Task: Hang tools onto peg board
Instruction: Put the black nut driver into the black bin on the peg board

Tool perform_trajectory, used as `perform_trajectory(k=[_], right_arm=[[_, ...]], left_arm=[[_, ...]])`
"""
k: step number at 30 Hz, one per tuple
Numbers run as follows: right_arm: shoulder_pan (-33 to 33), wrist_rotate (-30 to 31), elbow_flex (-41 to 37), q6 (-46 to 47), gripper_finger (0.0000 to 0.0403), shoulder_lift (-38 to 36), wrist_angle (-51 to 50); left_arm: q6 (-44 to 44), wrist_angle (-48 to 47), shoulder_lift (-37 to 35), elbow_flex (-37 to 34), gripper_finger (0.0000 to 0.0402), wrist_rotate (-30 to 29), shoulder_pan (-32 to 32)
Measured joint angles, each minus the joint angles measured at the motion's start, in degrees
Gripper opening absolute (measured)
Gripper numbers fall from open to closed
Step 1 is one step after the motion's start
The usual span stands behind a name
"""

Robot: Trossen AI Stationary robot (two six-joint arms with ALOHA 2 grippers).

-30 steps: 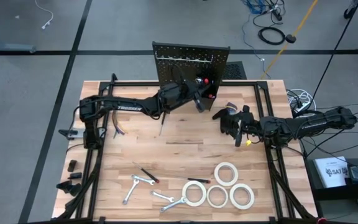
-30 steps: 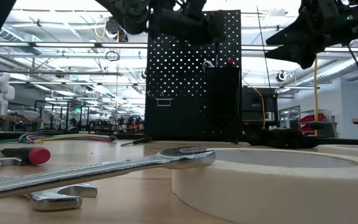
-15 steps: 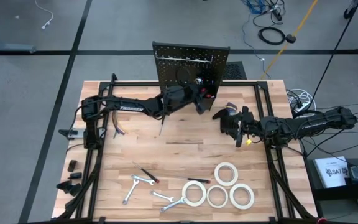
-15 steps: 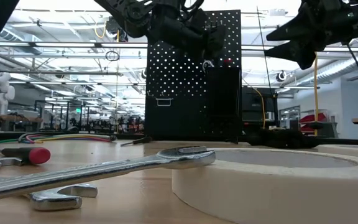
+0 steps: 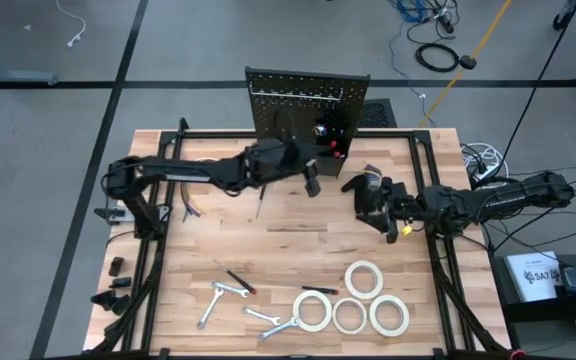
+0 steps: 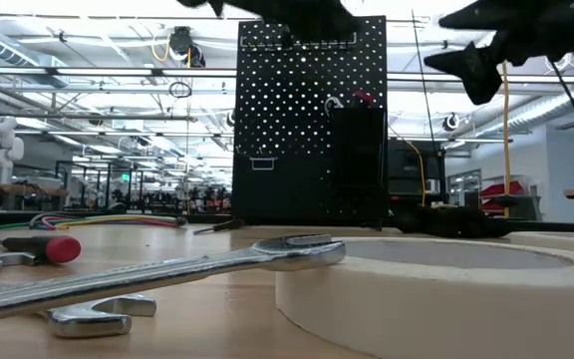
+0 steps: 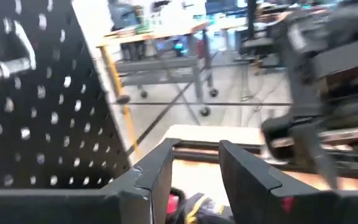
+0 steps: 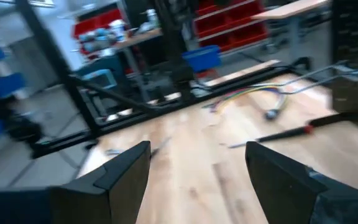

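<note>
The black peg board [image 5: 306, 100] stands upright at the table's far edge, with a small black bin [image 6: 357, 160] on its front. A red-handled tool [image 6: 365, 98] sticks up out of that bin. My left gripper [image 5: 311, 184] is open and empty, level and just in front of the bin [image 7: 194, 165]. My right gripper [image 5: 366, 200] hovers open and empty to the right of the board [image 8: 197, 168]. Silver wrenches [image 5: 218, 300], a red-and-black screwdriver [image 5: 238, 282] and several white tape rolls [image 5: 365, 278] lie flat near the table's front edge.
A dark screwdriver [image 5: 260, 205] lies on the table below my left arm. Coloured wires [image 5: 190, 208] trail at the left. In the low view a large wrench [image 6: 167, 274] leans on a tape roll [image 6: 436, 299]. Bare wood lies in the table's middle.
My left gripper has drawn back from the peg board's bin toward the table's near-left and risen, leaving the low view through the picture's top. The red-handled tool stays in the bin. My right gripper has turned at the wrist while shifting a little toward the table's front edge and up.
</note>
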Motion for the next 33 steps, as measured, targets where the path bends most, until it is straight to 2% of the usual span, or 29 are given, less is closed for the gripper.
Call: perform_trajectory(k=[3, 5, 7, 10, 13, 16, 20, 23, 27, 33], right_arm=[[1.63, -2.63, 0.04, 0.21, 0.0256, 1.21, 1.58], [3.58, -2.95, 0.04, 0.21, 0.0256, 3.04, 2.22], [5.70, -2.86, 0.04, 0.34, 0.0256, 5.53, 2.37], [8.89, -2.77, 0.04, 1.90, 0.0256, 10.35, 2.53], [11.73, -2.58, 0.03, 3.22, 0.0256, 16.53, 5.36], [14.15, -2.51, 0.39, 3.79, 0.0256, 23.02, 9.65], [17.18, -2.26, 4.04, 2.77, 0.0256, 31.70, 9.09], [18.69, -2.12, 7.93, -1.69, 0.0256, 38.09, 7.95], [19.66, -0.36, 14.09, -5.25, 0.0256, 46.36, 0.29], [21.07, -1.25, 23.85, -1.54, 0.0256, 56.03, -11.92]], left_arm=[[0.08, -9.41, -4.61, 0.11, 0.0134, 8.06, -1.71], [0.26, -18.78, -7.57, 0.11, 0.0134, 15.73, -2.62], [0.31, -27.59, -10.05, 0.11, 0.0134, 20.62, -3.61], [-0.87, -38.85, -12.61, -0.19, 0.0134, 22.10, -6.01], [-2.31, -44.20, -13.10, -1.96, 0.0134, 22.40, -9.50], [-4.97, -43.74, -12.80, -4.39, 0.0134, 21.65, -13.28], [-9.68, -42.31, -11.78, -8.48, 0.0134, 18.01, -18.09], [-11.68, -39.10, -11.01, -11.31, 0.0134, 14.64, -21.36], [-12.40, -34.23, -8.72, -12.83, 0.0134, 11.62, -24.33], [-12.50, -30.97, -6.24, -12.92, 0.0134, 10.89, -26.65]])
